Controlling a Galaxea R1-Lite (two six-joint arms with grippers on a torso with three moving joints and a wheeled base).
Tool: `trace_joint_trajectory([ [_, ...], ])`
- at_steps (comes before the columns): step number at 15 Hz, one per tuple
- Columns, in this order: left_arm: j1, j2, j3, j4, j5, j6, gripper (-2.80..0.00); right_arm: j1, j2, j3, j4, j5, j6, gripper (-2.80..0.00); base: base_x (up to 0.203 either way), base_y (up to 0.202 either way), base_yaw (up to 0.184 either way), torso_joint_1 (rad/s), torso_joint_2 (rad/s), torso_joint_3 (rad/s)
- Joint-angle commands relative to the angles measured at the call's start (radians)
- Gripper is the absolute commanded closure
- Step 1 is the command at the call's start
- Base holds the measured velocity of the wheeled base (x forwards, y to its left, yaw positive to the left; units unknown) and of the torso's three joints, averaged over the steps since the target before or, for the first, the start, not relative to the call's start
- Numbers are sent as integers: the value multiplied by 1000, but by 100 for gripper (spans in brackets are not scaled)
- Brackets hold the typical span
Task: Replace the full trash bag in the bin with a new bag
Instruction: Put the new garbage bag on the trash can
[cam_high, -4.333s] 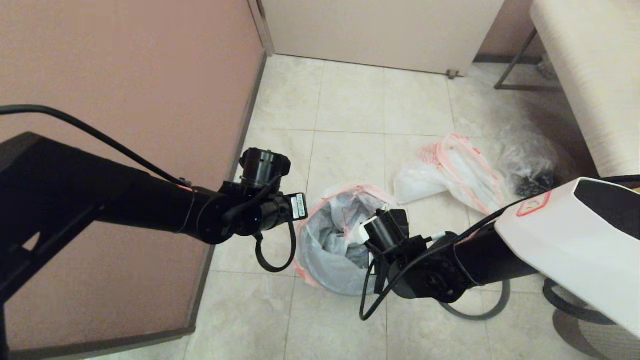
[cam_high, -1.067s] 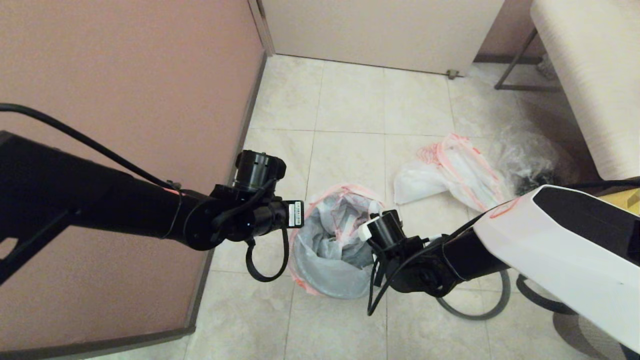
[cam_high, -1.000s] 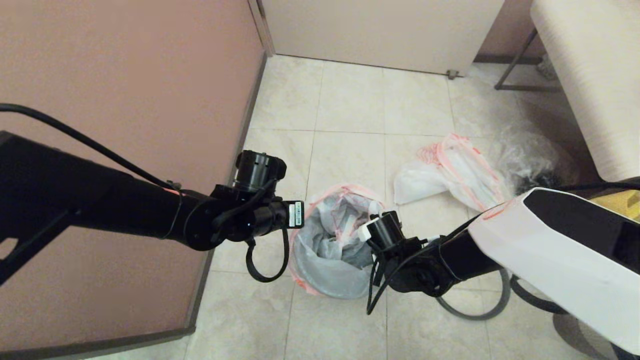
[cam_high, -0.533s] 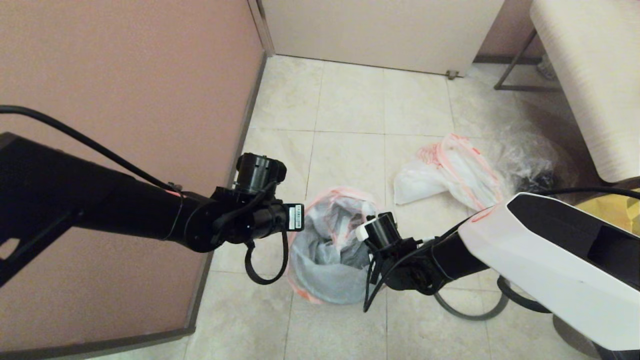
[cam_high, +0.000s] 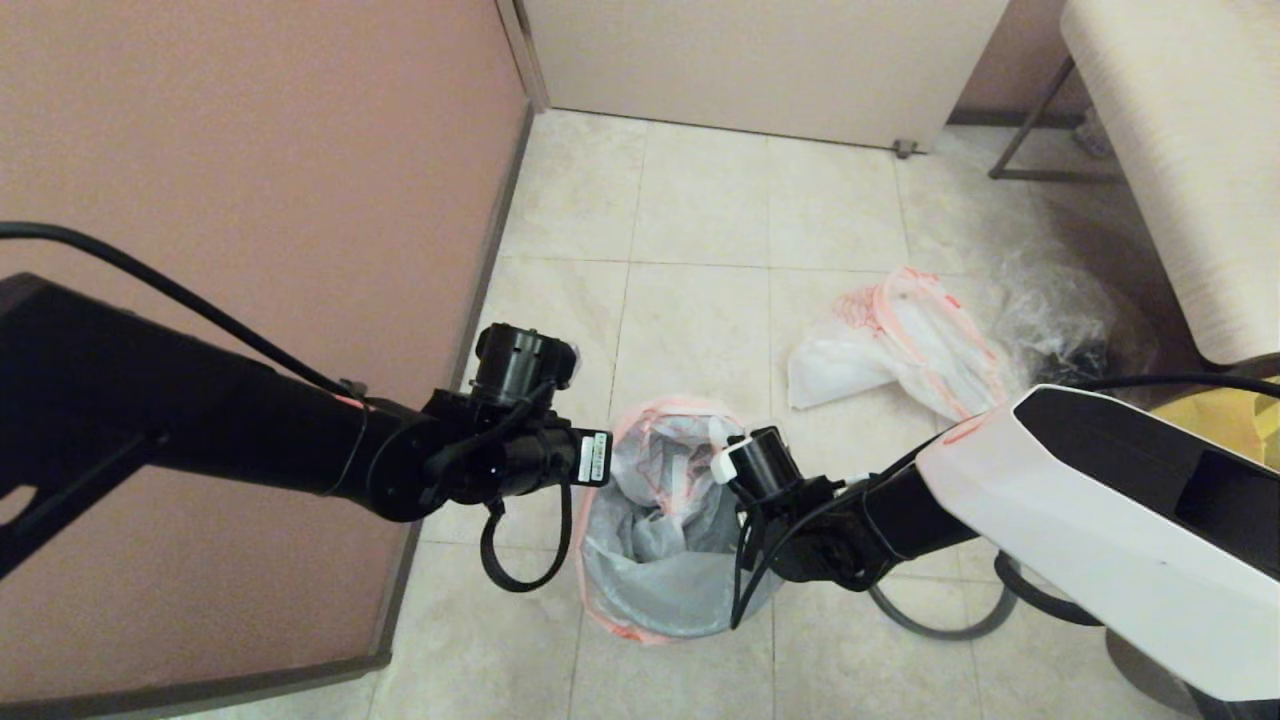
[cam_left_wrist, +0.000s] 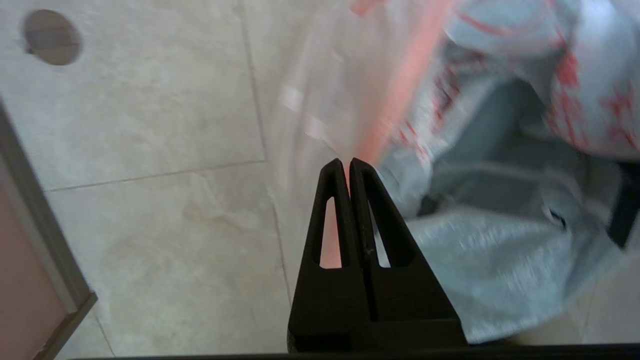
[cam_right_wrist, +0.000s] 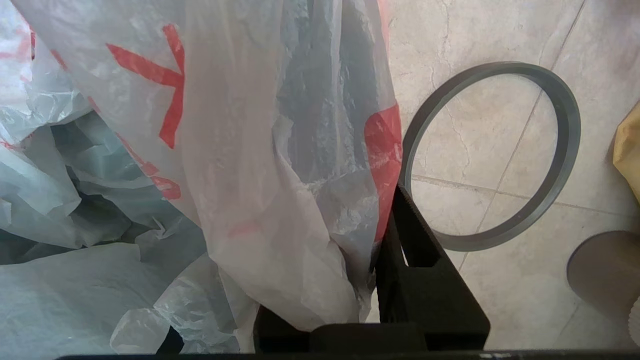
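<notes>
I am seating the new bag (cam_high: 660, 500), a thin white plastic bag with orange-red lettering and an orange edge, over the bin, whose dark inside shows only through the film at lower centre of the head view. My left gripper (cam_left_wrist: 348, 167) is at the mouth's left edge, jaws pressed together on the orange edge band. My right gripper (cam_right_wrist: 370, 260) is at the right edge, nearly closed, with a fold of the printed film bunched between its fingers. Both arms reach in low from the frame's two sides, wrists angled down toward the mouth. I judge the next move calls for drawing the two edges apart and down over the rim, then fetching the grey plastic hoop (cam_right_wrist: 525, 165) lying on the tiles just right of the bin. Farther off, right of centre, the full trash bag (cam_high: 900, 345), translucent white with an orange drawstring band, lies on the floor.
</notes>
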Motion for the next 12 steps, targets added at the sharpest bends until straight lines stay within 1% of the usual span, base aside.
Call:
trace_joint_trajectory([
  [1, -2, -2, 15, 0, 1, 0, 0, 0, 4, -1, -2, -4, 2, 0, 0, 0, 0, 0, 0, 0],
  [2, -3, -6, 20, 0, 1, 0, 0, 0, 6, -2, -4, -4, 2, 0, 0, 0, 0, 0, 0, 0],
  [3, -7, -15, 37, 0, 1, 2, -280, 0, 12, -9, -2, -2, 3, 0, 0, 0, 0, 0, 0, 0],
  [4, -12, -18, 43, 0, 2, 15, -280, 0, 15, -11, -2, -2, 3, 0, 0, 0, 0, 0, 0, 0],
  [7, -13, -8, 46, 1, 2, 18, -280, 0, 16, -23, 1, -2, 3, 0, 0, 0, 0, 0, 0, 0],
  [9, -10, 29, 42, -3, 3, 21, -280, 3, 16, -27, 1, -1, 3, 0, 0, 0, 0, 0, 0, 0],
  [11, 4, 72, 33, -18, 2, 47, -280, 6, 16, -27, 1, -1, 3, 0, 0, 0, 0, 0, 0, 0],
  [12, 9, 92, 25, -37, 4, 50, -280, 6, 15, -27, 1, 1, 3, 0, 0, 0, 0, 0, 0, 0],
])
